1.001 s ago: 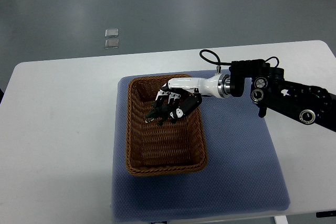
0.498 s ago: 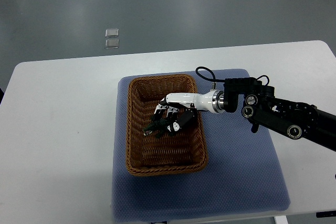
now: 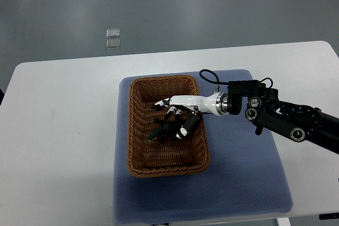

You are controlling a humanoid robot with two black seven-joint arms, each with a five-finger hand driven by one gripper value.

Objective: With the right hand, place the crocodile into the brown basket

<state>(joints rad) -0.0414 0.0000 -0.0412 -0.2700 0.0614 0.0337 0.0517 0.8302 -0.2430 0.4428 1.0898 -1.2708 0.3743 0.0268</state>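
On the table [image 3: 58, 109], the brown basket [image 3: 139, 152] is seen on a blue mat [image 3: 238, 173], and the crocodile [image 3: 160, 132] is found low inside it, apparently on the woven floor. The right robot hand [image 3: 175, 117] is held just over the toy with its fingers [image 3: 159, 105] spread and nothing gripped. From here, the toy could be snagged by a fingertip and dragged back out if the hand were lifted carelessly, or the basket wall could be nudged.

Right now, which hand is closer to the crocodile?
Right. The right hand is over the crocodile inside the brown basket, fingers spread; the left hand is out of view.
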